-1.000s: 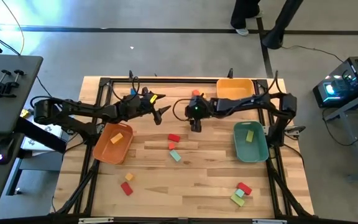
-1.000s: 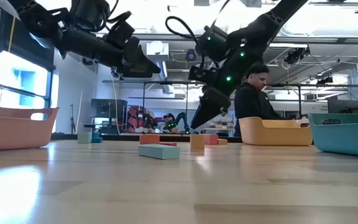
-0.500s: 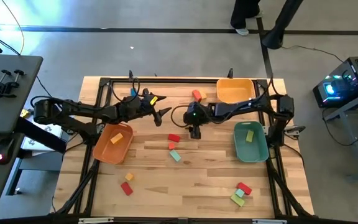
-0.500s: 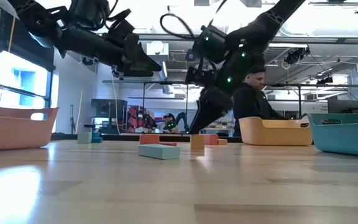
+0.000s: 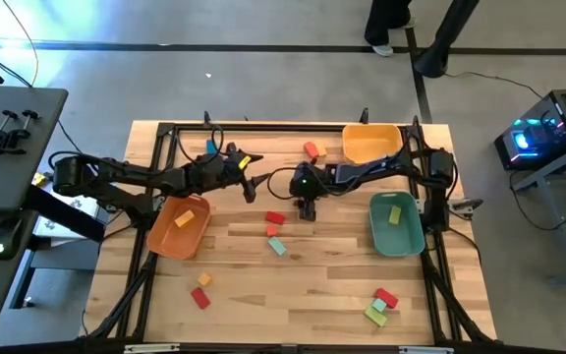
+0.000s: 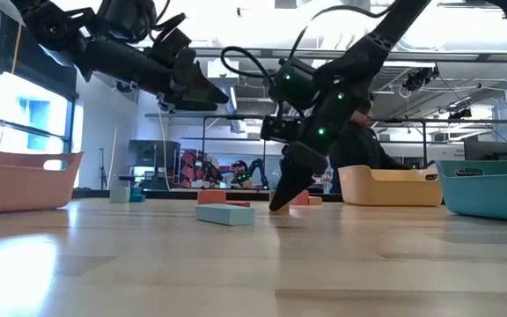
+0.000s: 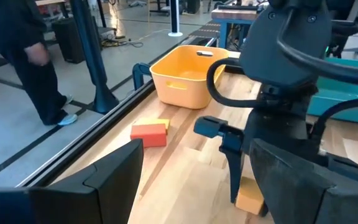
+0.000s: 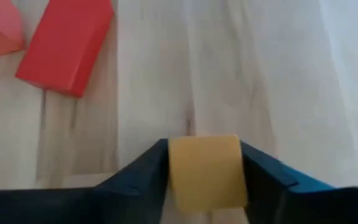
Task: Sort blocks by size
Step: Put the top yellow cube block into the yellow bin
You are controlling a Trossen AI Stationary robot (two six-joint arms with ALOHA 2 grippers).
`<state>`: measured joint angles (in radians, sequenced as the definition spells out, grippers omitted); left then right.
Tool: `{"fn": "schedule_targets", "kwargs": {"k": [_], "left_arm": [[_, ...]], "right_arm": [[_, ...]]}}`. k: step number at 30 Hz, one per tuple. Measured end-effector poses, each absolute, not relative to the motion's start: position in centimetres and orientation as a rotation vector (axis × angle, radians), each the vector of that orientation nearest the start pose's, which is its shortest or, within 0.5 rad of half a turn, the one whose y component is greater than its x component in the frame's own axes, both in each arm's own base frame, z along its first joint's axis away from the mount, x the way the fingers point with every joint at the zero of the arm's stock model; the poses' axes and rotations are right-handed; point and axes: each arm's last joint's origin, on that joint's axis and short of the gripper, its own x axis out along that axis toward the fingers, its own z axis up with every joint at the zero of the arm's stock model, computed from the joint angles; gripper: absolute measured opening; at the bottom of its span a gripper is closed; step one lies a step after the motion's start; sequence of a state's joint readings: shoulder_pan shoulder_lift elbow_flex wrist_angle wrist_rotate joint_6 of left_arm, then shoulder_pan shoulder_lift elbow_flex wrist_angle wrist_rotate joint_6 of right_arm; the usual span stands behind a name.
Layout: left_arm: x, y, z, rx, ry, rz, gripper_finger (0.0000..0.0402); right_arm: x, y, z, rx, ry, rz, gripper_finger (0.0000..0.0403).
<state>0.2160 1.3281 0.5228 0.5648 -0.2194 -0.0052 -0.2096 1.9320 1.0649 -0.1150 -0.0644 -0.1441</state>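
My right gripper (image 5: 308,209) points down at the table's middle, its fingers on either side of a small yellow block (image 8: 204,171) that sits on the table. The block also shows in the left wrist view (image 7: 249,196); in the low view the gripper (image 6: 280,201) hides it. My left gripper (image 5: 254,184) hangs open and empty above the table, left of the right one. A red block (image 5: 275,218), a small orange one (image 5: 272,231) and a teal bar (image 5: 278,246) lie flat just toward the near edge. My right gripper has the yellow block's two opposite sides (image 8: 174,168) between its two fingers (image 8: 145,171), which come from above and point down. The block stands on the table, its top face toward the wrist camera.
An orange bin (image 5: 165,241) at the left holds a yellow block. A yellow bin (image 5: 371,133) stands far right and a teal bin (image 5: 406,241) at the right. More blocks lie at the far edge (image 5: 311,149), near left (image 5: 200,298) and near right (image 5: 381,305).
My right gripper has gone down and a little toward the near edge, from above the table to its surface, and now stands over the yellow block with a finger on each side. The block has stayed in place.
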Motion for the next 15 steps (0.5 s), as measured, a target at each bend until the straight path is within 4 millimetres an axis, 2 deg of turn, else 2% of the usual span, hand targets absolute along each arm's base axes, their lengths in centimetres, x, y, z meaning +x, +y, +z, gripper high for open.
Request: {"fn": "schedule_targets", "kwargs": {"k": [2,6,9,12,15], "left_arm": [[25.6,6.2,20.2,0.004,0.243,0.43,0.0282],[25.6,6.2,20.3,0.012,0.235,0.429,0.0282],[25.6,6.2,20.3,0.012,0.236,0.429,0.0282],[25.6,6.2,20.2,0.012,0.238,0.429,0.0282],[25.6,6.2,20.1,0.012,0.248,0.429,0.0282]], "right_arm": [[36.3,-7.5,12.2,0.011,0.983,-0.073,0.0126],[35.6,-7.4,13.3,0.015,1.015,-0.075,0.0127],[34.6,-7.3,15.0,-0.001,1.053,-0.108,0.0127],[33.2,-7.5,17.1,-0.055,1.092,-0.212,0.0127],[31.4,-8.8,19.5,-0.084,1.097,-0.341,0.0127]]}}
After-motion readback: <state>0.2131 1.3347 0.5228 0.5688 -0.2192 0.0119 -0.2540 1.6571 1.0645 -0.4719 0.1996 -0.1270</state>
